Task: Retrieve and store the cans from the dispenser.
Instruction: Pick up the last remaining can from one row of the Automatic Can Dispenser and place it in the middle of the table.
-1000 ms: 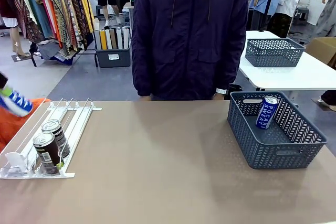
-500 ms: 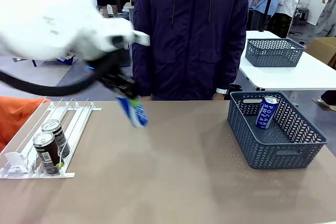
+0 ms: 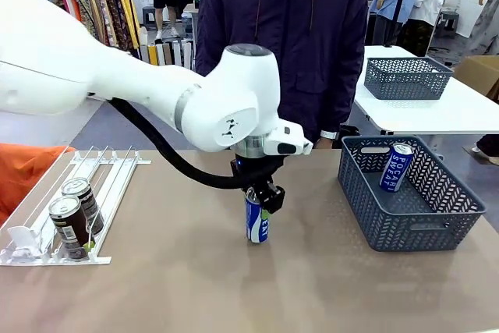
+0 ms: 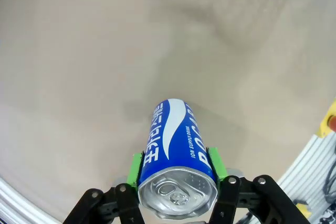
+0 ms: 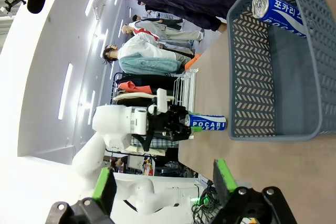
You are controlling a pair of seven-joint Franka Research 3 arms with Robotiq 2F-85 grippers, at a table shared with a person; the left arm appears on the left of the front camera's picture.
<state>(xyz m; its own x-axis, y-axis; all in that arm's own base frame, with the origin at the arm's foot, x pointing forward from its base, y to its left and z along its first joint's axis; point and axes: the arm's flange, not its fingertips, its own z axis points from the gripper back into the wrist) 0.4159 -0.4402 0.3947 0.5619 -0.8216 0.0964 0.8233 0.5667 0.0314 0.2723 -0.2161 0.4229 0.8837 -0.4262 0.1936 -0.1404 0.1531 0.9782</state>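
You cannot see the whole top of the blue can (image 3: 257,225) in the front view, because the left gripper (image 3: 262,199) covers part of it. From the left wrist, the can's base lies behind its own body, so contact with the table (image 4: 79,51) is unclear. The basket (image 3: 374,216) hides the lower part of the second blue can (image 3: 396,168). The front brown can (image 3: 69,225) partly covers the rear brown can (image 3: 80,191). The picture's edge crops a near corner of the dispenser (image 3: 109,173).

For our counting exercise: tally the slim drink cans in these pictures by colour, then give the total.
Blue slim metal cans with white lettering: 2
Dark brown slim metal cans with labels: 2
Total: 4
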